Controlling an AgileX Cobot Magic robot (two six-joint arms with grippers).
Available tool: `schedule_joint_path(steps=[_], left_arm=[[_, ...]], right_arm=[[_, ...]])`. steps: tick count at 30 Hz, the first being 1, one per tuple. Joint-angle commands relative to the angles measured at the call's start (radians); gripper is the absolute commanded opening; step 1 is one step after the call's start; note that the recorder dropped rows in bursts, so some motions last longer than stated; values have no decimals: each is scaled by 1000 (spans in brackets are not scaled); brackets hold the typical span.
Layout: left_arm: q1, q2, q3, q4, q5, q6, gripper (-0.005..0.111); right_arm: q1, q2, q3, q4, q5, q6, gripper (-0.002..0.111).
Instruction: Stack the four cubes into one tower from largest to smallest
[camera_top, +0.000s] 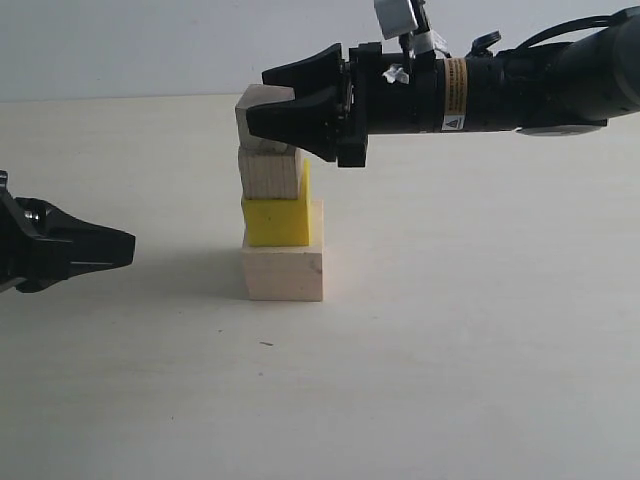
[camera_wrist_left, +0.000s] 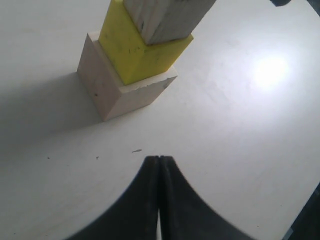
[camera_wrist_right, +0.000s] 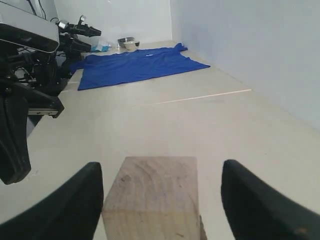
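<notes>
The four cubes stand as one tower on the table. The pale whitish largest cube (camera_top: 283, 272) (camera_wrist_left: 120, 92) is at the bottom, the yellow cube (camera_top: 277, 220) (camera_wrist_left: 135, 52) on it, then a tan cube (camera_top: 270, 172) (camera_wrist_left: 160, 20). The smallest tan cube (camera_top: 258, 118) (camera_wrist_right: 155, 195) sits on top, slightly off to the left. My right gripper (camera_top: 262, 100) (camera_wrist_right: 160, 185) is open, its fingers on either side of that top cube with gaps showing. My left gripper (camera_top: 130, 248) (camera_wrist_left: 159, 159) is shut on nothing, high over the table, left of the tower.
A blue cloth (camera_wrist_right: 135, 62) lies far off on the surface, with small bowls (camera_wrist_right: 129, 42) beyond it. Robot hardware (camera_wrist_right: 25, 75) stands to one side in the right wrist view. A pale wall (camera_top: 150, 40) runs behind the table.
</notes>
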Motion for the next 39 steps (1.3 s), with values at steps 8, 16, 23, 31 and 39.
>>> schedule_joint_path(steps=[8,16,23,31,39], left_arm=[[2,-4,-6,-7,0,-7,0],[2,-4,-6,-54,-63,-7,0],[2,-2,-51,-68,-193,-5,0],[2,123,-176,-68,-168,-5,0],[2,322,-342,-59,-10,-4,0]], right_arm=[[-46,-121,-9,7,-5,149,63],[-80,-216,-9,-10,111,322,32],[-78,-289,-9,-234,333,671,0],[-59,-291,-9,-419,380,1080,0],[5,-290,-9,-419,395,1175,0]])
